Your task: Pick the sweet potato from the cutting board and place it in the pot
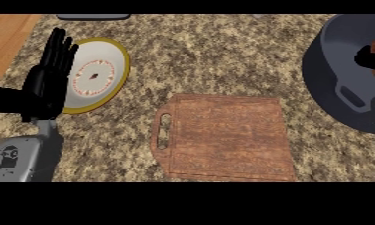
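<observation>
Left hand resting at the view's left, fingers straight and up, released, overlapping the left rim of a white plate with a yellow edge. Mid-counter, a brown cutting board, handle slot to the left, well apart from plate and pot. At the right edge over the dark pot, a black bit of right hand, fingers impossible to tell, just beside a brown sliver, maybe the sweet potato; small grey thing at the top edge.
</observation>
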Controlling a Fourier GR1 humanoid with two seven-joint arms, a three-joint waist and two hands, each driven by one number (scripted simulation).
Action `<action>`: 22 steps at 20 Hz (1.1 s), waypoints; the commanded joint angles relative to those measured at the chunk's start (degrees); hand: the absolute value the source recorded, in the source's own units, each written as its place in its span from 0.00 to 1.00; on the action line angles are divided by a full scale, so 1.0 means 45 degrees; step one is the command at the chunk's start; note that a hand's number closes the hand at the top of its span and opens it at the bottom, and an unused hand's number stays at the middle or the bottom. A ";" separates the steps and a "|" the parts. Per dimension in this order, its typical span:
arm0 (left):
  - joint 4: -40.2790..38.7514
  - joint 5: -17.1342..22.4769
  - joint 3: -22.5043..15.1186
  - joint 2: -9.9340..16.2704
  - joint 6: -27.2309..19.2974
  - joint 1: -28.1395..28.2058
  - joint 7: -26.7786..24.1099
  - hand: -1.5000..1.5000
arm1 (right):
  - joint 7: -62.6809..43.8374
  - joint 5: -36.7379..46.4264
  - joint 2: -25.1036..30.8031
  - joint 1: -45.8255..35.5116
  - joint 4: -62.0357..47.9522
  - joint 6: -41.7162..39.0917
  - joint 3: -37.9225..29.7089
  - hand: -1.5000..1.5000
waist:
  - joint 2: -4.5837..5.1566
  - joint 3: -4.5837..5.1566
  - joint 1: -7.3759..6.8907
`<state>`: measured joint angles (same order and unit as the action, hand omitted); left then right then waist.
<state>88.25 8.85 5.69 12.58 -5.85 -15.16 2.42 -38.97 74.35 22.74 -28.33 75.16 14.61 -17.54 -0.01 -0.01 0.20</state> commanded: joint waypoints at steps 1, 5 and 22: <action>-0.0004 -0.0024 0.0074 -0.0005 0.0407 0.0464 -0.0485 0.50 | 0.1135 -0.0868 0.0837 0.0185 -0.1103 0.0536 -0.0709 1.00 | 0.0012 0.0001 -0.0081; -0.0400 -0.0058 0.0188 -0.0112 0.0179 -0.0148 -0.0313 0.50 | 0.2604 -0.1363 0.1298 0.0078 -0.3959 0.2444 -0.1339 1.00 | 0.0047 -0.0006 -0.0141; 0.0128 -0.0019 0.0356 0.0198 0.0270 -0.0718 0.0688 0.50 | 0.7616 -0.5522 0.1469 -0.1500 -0.8879 0.2181 -0.2947 0.00 | 0.0067 -0.0019 -0.0267</action>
<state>87.84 7.83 6.01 11.78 -5.33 -17.01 2.87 -10.33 51.36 30.18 -33.33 39.23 20.91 -30.53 -0.10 0.69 -0.72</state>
